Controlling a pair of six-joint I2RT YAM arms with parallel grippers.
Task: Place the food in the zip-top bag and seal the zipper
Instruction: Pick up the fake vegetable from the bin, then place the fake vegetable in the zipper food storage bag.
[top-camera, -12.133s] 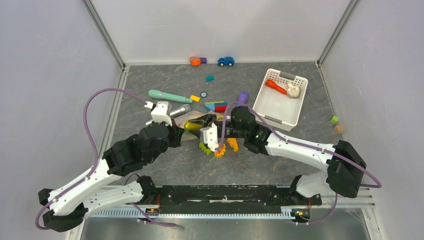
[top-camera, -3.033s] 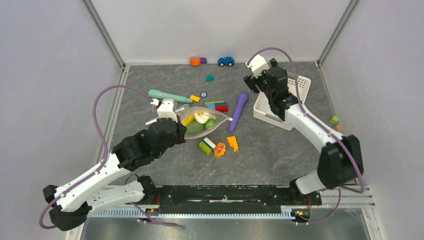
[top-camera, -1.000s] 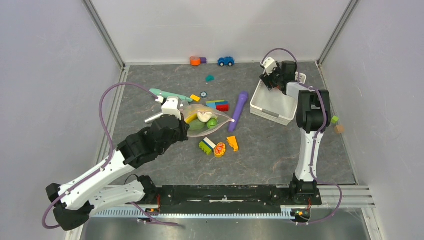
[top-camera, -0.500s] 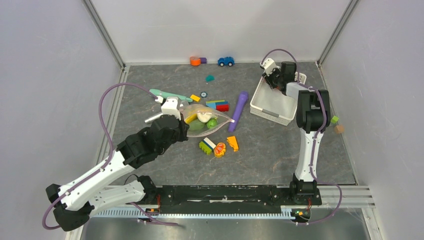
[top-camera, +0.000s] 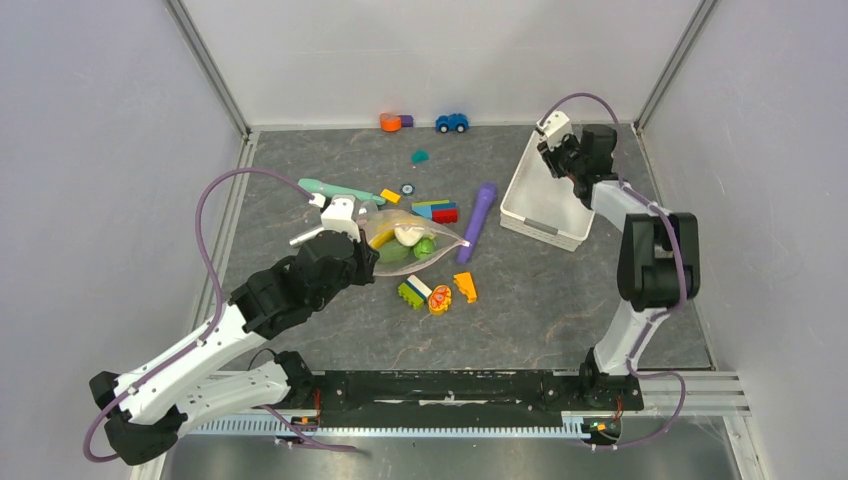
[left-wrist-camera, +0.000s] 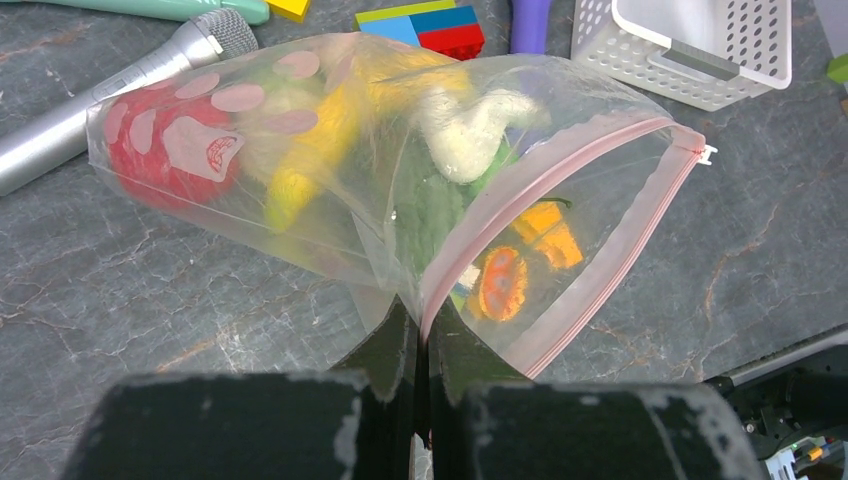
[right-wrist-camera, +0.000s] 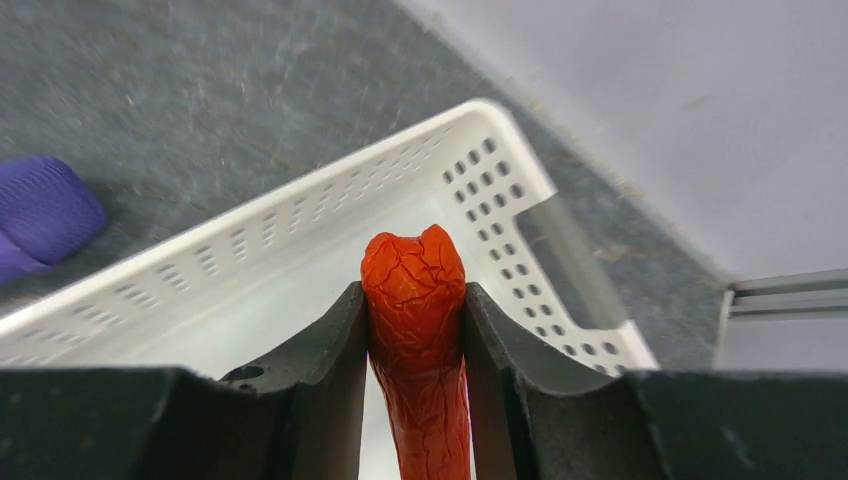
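The left gripper (left-wrist-camera: 422, 322) is pinched tight on the near corner of the bag (left-wrist-camera: 330, 215), right at the end of the zipper (left-wrist-camera: 622, 255). The bag's mouth gapes toward the right. The contents blur behind the printed dots: a red tomato (left-wrist-camera: 150, 150) deep at the closed end, a yellow banana (left-wrist-camera: 310, 150), a beige piece (left-wrist-camera: 462, 128) and something green beneath, too smeared to name. A grey microphone (left-wrist-camera: 95, 112) lies just behind the bag, its handle cut off by the frame edge. The orange shapes seen through the mouth are blocks (top-camera: 440, 298) on the table (top-camera: 540, 300), not in the bag.

Further right lie a purple stick (top-camera: 477, 222) and then the white basket (top-camera: 543, 218). The right gripper (right-wrist-camera: 415, 300) clamps an orange-red carrot (right-wrist-camera: 422, 400) above the basket's far corner. The carrot's lower end is cut off, and from the top camera the gripper hides it.
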